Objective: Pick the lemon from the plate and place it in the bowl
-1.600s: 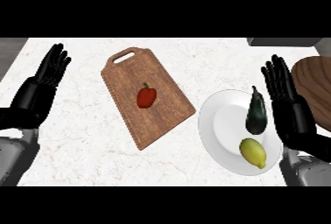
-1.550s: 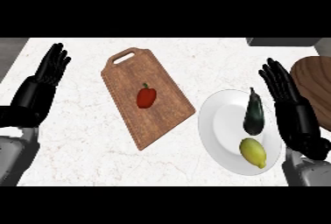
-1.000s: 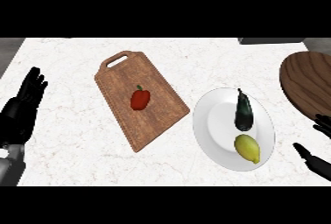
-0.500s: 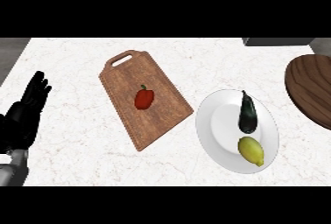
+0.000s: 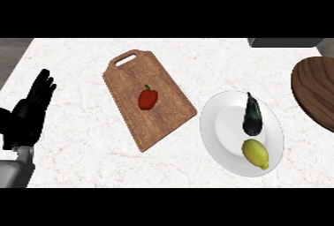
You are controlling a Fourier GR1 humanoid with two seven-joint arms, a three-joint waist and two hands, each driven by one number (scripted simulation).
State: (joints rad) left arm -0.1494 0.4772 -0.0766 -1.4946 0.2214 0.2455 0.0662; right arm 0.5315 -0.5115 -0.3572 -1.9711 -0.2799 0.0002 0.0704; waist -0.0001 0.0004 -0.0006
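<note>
One hand is all I have in view: the left hand (image 5: 31, 112) sits at the left edge of the desk (image 5: 78, 66), fingers straight and up, holding nothing. I see no right hand from the head view.

On the white plate (image 5: 218, 128), right of centre, I can see the lemon (image 5: 256, 153) lying at the near end, with a dark eggplant (image 5: 252, 116) just beyond it, the two nearly touching end to end. The lemon is on the plate, not in the bowl.

I read the dark wooden bowl (image 5: 316, 95) at the right edge, only partly in view, just beside the plate's far right rim. Left of the plate lies a wooden cutting board (image 5: 163, 119), set at a slant with its handle end pointing away from me, its near right corner close to the plate's rim. A red bell pepper (image 5: 148, 98) rests about the middle of the board.
</note>
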